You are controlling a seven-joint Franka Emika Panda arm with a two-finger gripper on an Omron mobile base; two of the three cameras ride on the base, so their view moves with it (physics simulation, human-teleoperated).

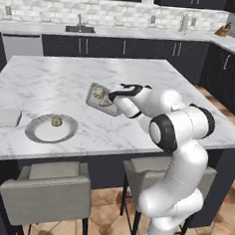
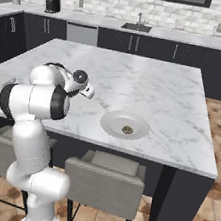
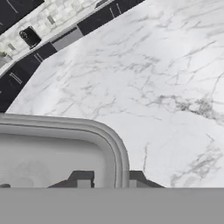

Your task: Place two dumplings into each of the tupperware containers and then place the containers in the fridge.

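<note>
The tupperware container is up above the marble island, directly under and in front of the gripper. In the left base view its long axis runs from the arm's wrist outward toward the sink wall, slightly skewed to the island's edges, and a pale speckled dumpling sits in the half farther from the gripper. Whether a second one lies beneath the hand cannot be told.

In the hand view the container's rounded corner and raised rim pass right between the two dark fingertips, one tip over the tray's inside, the other over the marble outside. The jaws straddle the rim, but whether they press on it or stand apart from it cannot be told.

Well off to the gripper's left, near the island's front edge, a round plate carries one more dumpling. Beyond that plate, at the island's left end, a second container rests flat.

Across the room from the gripper is the dark counter with the sink.
</note>
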